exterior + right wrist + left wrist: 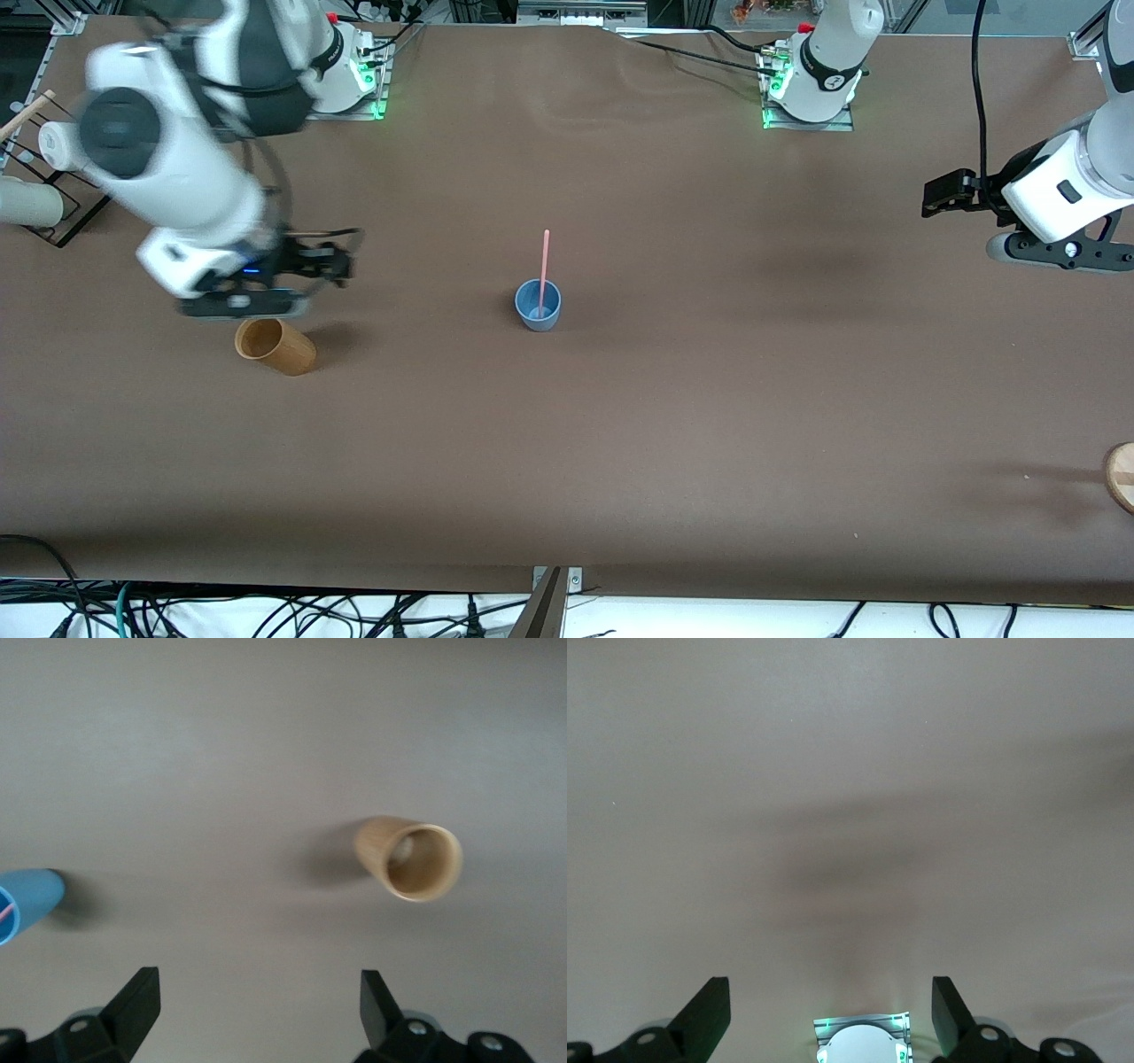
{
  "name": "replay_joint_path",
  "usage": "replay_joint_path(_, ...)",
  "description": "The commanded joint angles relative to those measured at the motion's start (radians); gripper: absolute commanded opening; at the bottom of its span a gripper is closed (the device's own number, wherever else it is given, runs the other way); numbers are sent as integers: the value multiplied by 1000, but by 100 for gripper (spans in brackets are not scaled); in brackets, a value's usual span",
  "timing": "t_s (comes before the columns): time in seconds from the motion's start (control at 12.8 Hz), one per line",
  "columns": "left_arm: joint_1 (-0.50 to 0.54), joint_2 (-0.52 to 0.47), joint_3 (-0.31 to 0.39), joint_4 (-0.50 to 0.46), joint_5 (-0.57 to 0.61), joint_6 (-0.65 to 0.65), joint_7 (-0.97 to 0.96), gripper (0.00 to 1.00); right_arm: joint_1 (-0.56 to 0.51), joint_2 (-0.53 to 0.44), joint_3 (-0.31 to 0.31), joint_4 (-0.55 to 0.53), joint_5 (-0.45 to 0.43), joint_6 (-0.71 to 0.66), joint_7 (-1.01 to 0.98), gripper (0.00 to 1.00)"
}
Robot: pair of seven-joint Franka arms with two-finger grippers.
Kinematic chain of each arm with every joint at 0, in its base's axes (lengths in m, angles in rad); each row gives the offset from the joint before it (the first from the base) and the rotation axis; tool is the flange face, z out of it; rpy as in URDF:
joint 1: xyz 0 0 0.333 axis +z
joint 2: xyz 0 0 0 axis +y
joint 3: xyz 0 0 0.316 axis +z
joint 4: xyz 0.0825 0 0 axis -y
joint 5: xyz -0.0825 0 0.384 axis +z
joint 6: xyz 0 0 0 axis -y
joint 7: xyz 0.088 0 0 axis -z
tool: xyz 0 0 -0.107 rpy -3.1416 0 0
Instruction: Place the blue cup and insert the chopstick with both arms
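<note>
Toward the right arm's end of the worktop (673, 425), you have the right tool (341, 262) hanging with its fingers spread and nothing between them, over the brown surface just beside the wooden cup (275, 346); that cup stands upright and is no part of the job; a wire rack (53, 199) with a pale cup on it sits at the worktop's edge at that same end. Midway along the worktop stands the blue cup (538, 305), upright, well apart from both arms; the chopstick (544, 266) is already in it, its lower end inside the cup and its upper part leaning on the rim, rising well above it. At the left arm's end, the left tool (941, 193) is likewise spread and empty, up over bare worktop; its wrist view shows only the surface and its own base; a round wooden thing (1122, 476) peeks in at the frame's edge nearer the front camera. You can judge both steps done: cup placed, stick inserted; nothing seems left but to park the arms.
</note>
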Motion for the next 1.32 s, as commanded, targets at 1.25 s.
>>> replay_joint_path(1.25,0,1,6,6,-23,4,16,100,-239,-143,1,-14,13,-200,-187,100)
